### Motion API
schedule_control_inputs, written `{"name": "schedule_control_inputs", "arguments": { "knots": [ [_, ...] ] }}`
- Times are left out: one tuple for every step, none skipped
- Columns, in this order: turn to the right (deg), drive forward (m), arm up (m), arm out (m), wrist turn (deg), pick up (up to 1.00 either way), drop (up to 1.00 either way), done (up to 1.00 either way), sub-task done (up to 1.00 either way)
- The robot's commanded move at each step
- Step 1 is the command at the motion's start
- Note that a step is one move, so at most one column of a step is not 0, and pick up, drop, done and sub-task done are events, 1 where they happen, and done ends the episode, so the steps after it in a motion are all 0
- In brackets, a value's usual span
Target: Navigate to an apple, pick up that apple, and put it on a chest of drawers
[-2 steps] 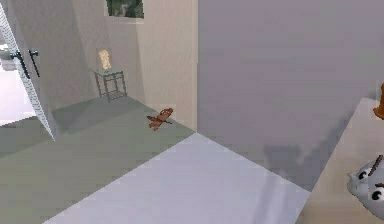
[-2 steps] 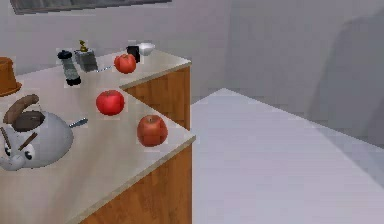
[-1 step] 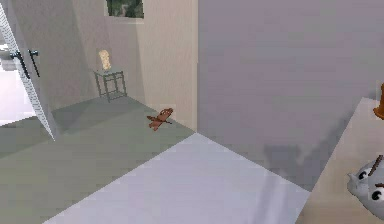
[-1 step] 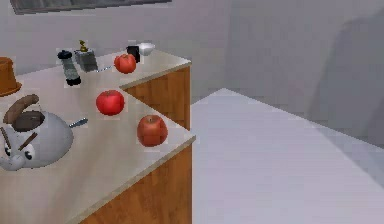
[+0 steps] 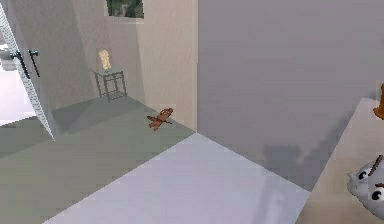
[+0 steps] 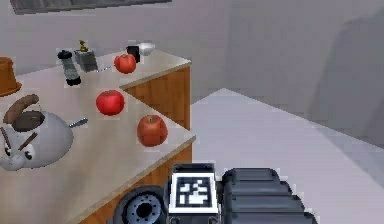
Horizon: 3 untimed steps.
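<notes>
Three red round fruits lie on a light wooden counter (image 6: 100, 165) in the arm side view: one apple (image 6: 152, 130) near the counter's corner, a brighter one (image 6: 110, 102) behind it, and a third (image 6: 125, 63) farther back. At the bottom edge sits the arm's white marker square (image 6: 195, 193). The gripper's dark body (image 6: 140, 208) is right of the marker, over the floor. Its far end is not clear, so I cannot tell whether it holds anything.
A grey kettle (image 6: 30, 140) with a brown handle, a dark mill (image 6: 67, 67) and a pale cup (image 6: 145, 48) share the counter. The forward view shows the counter's corner (image 5: 350, 140), an open white door (image 5: 30, 75), a small table (image 5: 111, 84) bearing a bust (image 5: 104, 58), and a brown object (image 5: 160, 118) on the floor.
</notes>
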Motion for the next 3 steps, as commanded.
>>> {"name": "schedule_control_inputs", "arguments": {
  "knots": [
    [0.0, 0.00, 0.00, 0.24, 0.0, 0.00, 0.00, 0.00, 0.00],
    [0.0, 0.00, 0.00, 0.00, 45.0, 0.00, 0.00, 0.00, 0.00],
    [0.0, 0.00, 0.00, 0.00, 45.0, 0.00, 0.00, 0.00, 0.00]
  ]
}}
